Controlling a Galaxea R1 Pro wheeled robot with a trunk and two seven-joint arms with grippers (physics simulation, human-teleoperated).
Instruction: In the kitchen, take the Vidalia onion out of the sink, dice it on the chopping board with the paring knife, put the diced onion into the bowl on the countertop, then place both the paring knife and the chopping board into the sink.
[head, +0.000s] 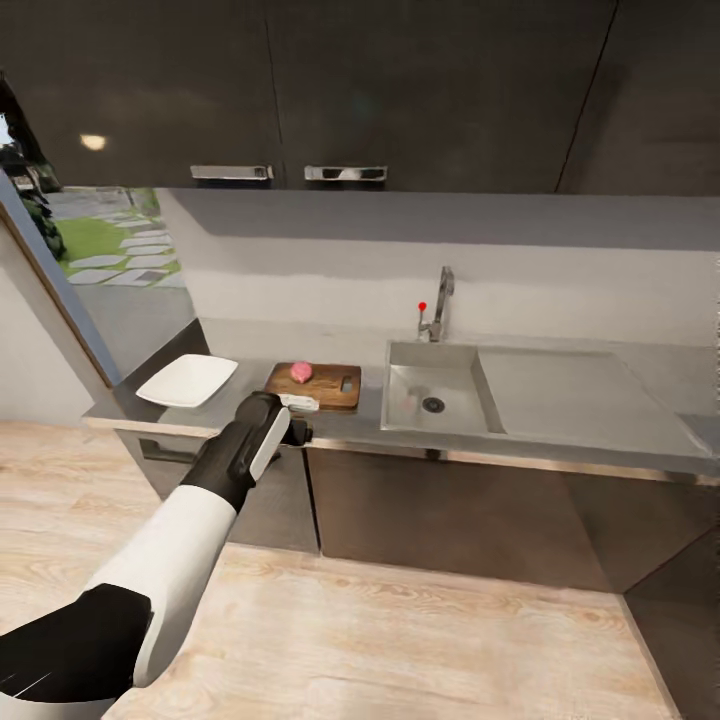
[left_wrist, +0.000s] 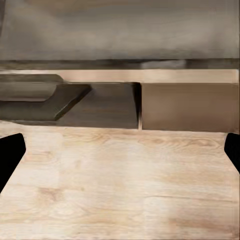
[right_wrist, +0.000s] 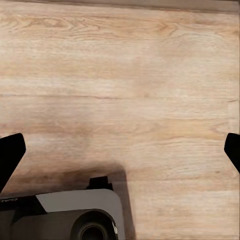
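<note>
- Grey countertop (head: 250, 345) under dark cabinets; sink (head: 440, 395) set in it toward its right end.
- Chopping board (head: 320, 388) at countertop's front edge, left of sink; Vidalia onion (head: 302, 372) on board's left half.
- Bowl (head: 186, 380) near countertop's left end.
- Left gripper (head: 298, 420) at front edge, just below board, onion beyond it; fingers spread wide, holding nothing.
- Right gripper (right_wrist: 120, 155) over wooden floor (right_wrist: 120, 75), spread wide, nothing held.

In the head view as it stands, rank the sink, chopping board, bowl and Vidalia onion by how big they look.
1. sink, basin plus drainboard, by far the largest.
2. chopping board and bowl: they look about alike, so I won't rank one above the other.
3. Vidalia onion, smallest, sitting on the board.
</note>
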